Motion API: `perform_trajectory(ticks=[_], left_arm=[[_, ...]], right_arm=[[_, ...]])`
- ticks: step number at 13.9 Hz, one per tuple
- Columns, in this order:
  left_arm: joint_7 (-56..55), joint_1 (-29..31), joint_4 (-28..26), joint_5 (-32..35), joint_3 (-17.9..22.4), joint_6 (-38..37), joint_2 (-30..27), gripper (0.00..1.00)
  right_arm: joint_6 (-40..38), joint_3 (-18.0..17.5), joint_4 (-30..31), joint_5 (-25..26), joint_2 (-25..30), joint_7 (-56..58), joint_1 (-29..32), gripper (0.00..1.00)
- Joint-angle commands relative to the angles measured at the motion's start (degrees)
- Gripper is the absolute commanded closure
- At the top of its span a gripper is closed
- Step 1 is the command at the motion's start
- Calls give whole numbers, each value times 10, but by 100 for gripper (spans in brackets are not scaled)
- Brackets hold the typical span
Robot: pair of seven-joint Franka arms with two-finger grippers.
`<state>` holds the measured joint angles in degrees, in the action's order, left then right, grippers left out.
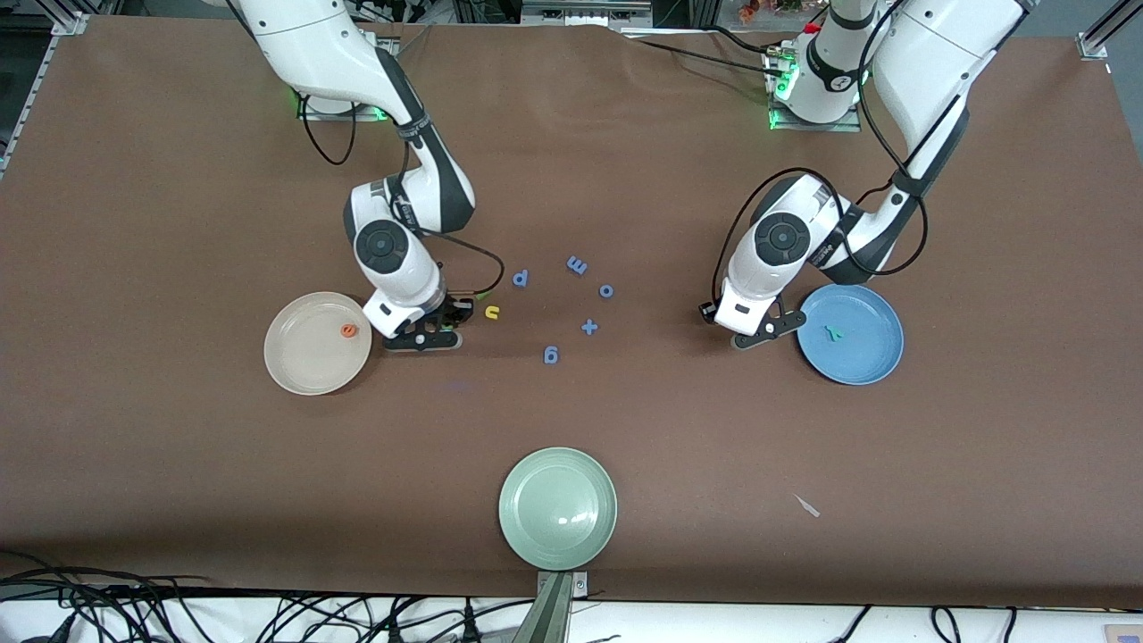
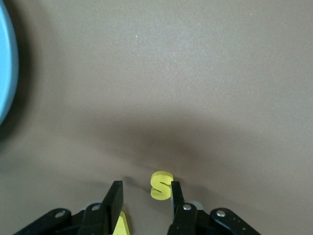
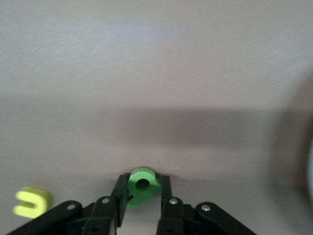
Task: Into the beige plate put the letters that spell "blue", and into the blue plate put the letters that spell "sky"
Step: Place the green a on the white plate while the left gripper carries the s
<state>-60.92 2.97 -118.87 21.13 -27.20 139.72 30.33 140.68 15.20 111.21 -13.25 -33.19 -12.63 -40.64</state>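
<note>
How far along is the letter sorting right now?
Done: the orange e lies in the beige plate, the teal y in the blue plate. In hand: the right pincer, beside the beige plate, has closed on the green b; the left pincer, beside the blue plate, stands open at the yellow s. Left: the yellow u on the table; l and k are not clearly visible.

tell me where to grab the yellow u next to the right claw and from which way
Take the yellow u from straight above, pinching across its two outer side walls. It lies flat on the table and is too thin for a sideways approach. It sits close to the right claw, so little room there.
</note>
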Motion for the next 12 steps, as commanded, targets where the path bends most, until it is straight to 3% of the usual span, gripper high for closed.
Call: perform_trajectory(ticks=[1, 7, 9, 11, 12], left_arm=[[24, 2, 1, -19, -4, 7, 10, 53], [24, -3, 7, -21, -3, 12, 16, 53], [24, -3, 8, -21, -3, 12, 17, 53], [24, -4, 8, -21, -3, 12, 17, 53], [24, -3, 8, -21, -3, 12, 18, 53]], right_arm=[[-70, 44, -10, -3, 30, 79, -1, 78], [-110, 148, -6, -5, 36, 277, 6, 75], [-106, 150, -3, -5, 34, 285, 25, 65], [-104, 150, -3, -6, 33, 292, 29, 44], [-107, 149, -3, -8, 33, 291, 28, 43]])
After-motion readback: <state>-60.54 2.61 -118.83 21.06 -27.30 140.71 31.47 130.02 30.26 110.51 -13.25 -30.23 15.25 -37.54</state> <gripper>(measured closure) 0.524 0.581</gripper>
